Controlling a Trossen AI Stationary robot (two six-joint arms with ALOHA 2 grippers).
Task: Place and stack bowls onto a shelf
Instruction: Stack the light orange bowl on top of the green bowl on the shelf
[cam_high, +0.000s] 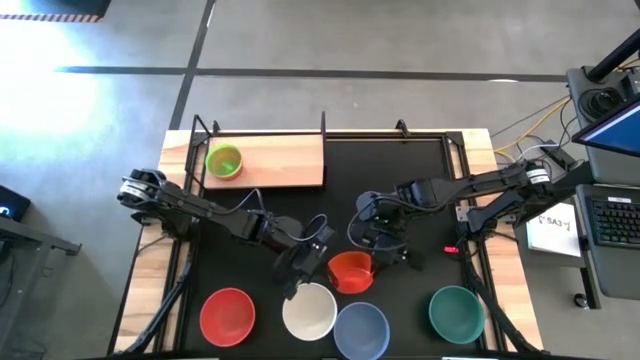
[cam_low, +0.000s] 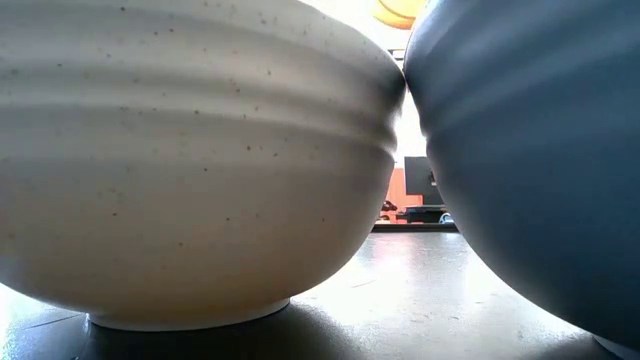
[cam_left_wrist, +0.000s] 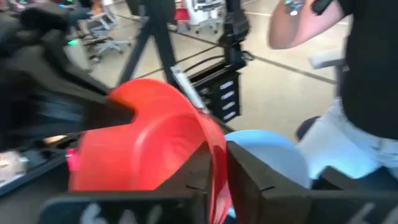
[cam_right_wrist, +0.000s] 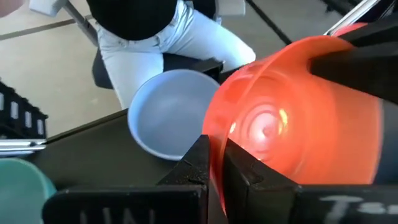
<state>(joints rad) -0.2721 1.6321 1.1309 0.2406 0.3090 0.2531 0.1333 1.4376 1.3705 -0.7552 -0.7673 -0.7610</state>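
You have both grippers on the orange-red bowl (cam_high: 351, 270) at once, near the middle of the black mat (cam_high: 400, 170). The left gripper (cam_left_wrist: 217, 180) pinches one side of its rim between its fingers, and the right gripper (cam_right_wrist: 214, 163) pinches the opposite side the same way; each wrist view shows the thin wall passing through the narrow gap between the jaws. From overhead the arms cover much of the bowl, so you cannot tell whether it rests on the mat or hangs just above it.

The shelf (cam_high: 285, 162) lies at the far left corner of the mat with the bright green bowl (cam_high: 223, 160) stacked in an orange bowl on it. Along the near edge sit the red bowl (cam_high: 227, 315), white bowl (cam_high: 309, 311), pale blue bowl (cam_high: 361, 329) and teal bowl (cam_high: 457, 311). In the low view the white bowl (cam_low: 190, 160) and pale blue bowl (cam_low: 530, 150) fill nearly everything, hiding both grippers. A seated person (cam_right_wrist: 161, 31) shows beyond the table, cut off above the waist.
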